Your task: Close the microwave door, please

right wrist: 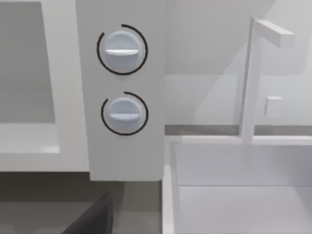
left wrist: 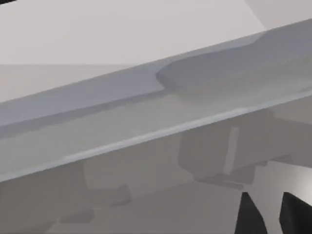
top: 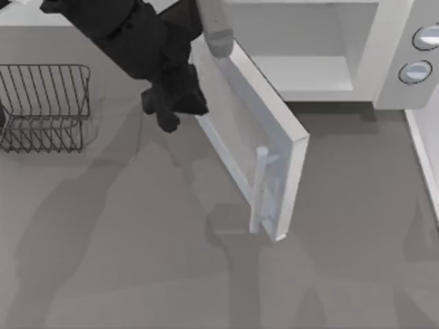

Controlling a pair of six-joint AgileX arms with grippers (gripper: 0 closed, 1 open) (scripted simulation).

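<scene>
white microwave (top: 384, 41), one door (top: 254, 137), two knobs (right wrist: 122, 48).

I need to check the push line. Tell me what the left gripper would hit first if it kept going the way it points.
Most likely the microwave door: the left gripper sits at its outer face near the hinge side, though the gap is unclear.

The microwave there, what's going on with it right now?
The microwave stands at the back of the table with its door swung out toward the front, cavity exposed. The left gripper sits against the door's outer face near the hinge side, apparently placed to push it closed. A wire rack sits at the table's left.
</scene>
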